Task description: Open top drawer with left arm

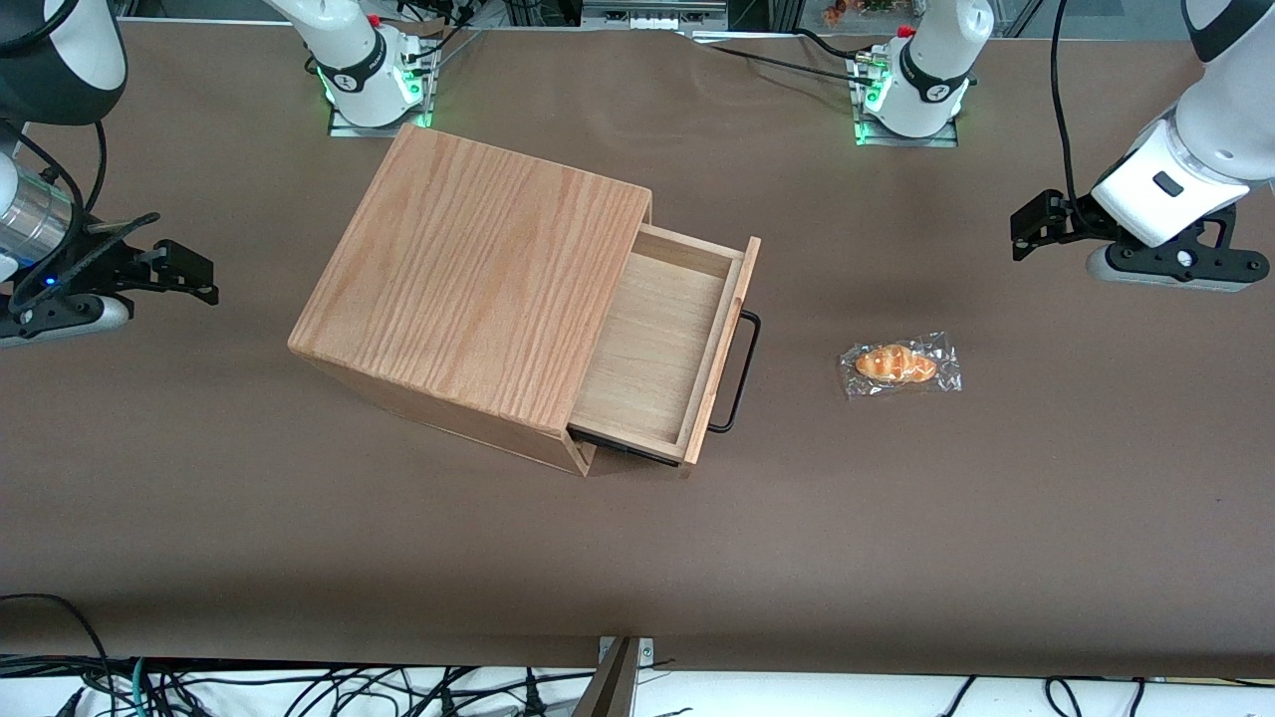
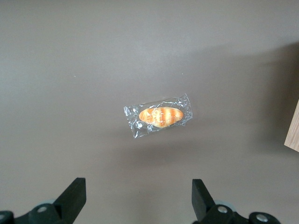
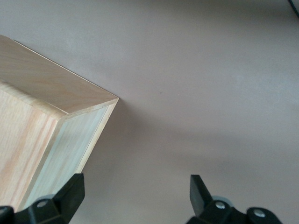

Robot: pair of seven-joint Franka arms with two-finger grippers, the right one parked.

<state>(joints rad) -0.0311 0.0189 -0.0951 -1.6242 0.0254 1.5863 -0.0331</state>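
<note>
I see the top drawer (image 1: 657,344) pulled well out of the cabinet (image 1: 468,289). The gripper (image 2: 138,198) hovers above the wrapped bread roll (image 2: 160,115), fingers (image 2: 74,196) wide, holding nothing. Risk: descending here would crush the roll.

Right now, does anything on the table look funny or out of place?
Not really. The top drawer is pulled out and empty, a wrapped bread roll lies flat in front of it, and the open gripper hangs above the roll.
</note>
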